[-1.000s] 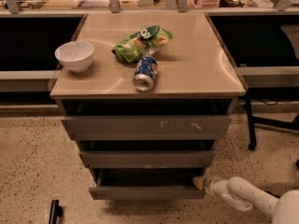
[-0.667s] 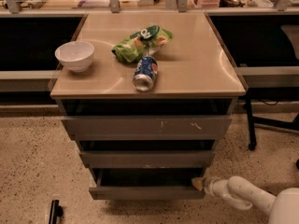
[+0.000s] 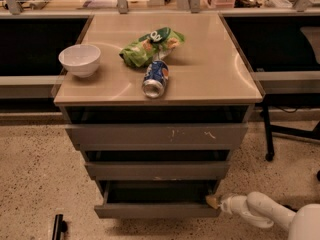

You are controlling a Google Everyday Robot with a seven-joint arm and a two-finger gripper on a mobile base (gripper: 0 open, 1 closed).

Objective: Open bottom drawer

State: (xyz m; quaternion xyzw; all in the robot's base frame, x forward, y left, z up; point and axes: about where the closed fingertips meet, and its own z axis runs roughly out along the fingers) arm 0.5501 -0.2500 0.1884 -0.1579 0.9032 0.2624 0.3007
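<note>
Slightly, and only low down, the scene shifts. The tan-topped grey bench stands as it did a second ago, with its wide, scratched grey top drawer front and mid-sized grey middle front unchanged. Beneath them, lowest of the three, the slim plain grey bottom drawer is partly out, its dark inside showing behind the front panel, and it sits a touch further out than before. The curved white robot arm reaches in from the lower right. Its tan-tipped claw is at the drawer's upper right corner, a shade lower in view; whether it is apart or together I cannot tell. I judge the pull is working, with travel left. The white ceramic bowl, crinkled green snack bag and toppled blue drinks can have not moved.
</note>
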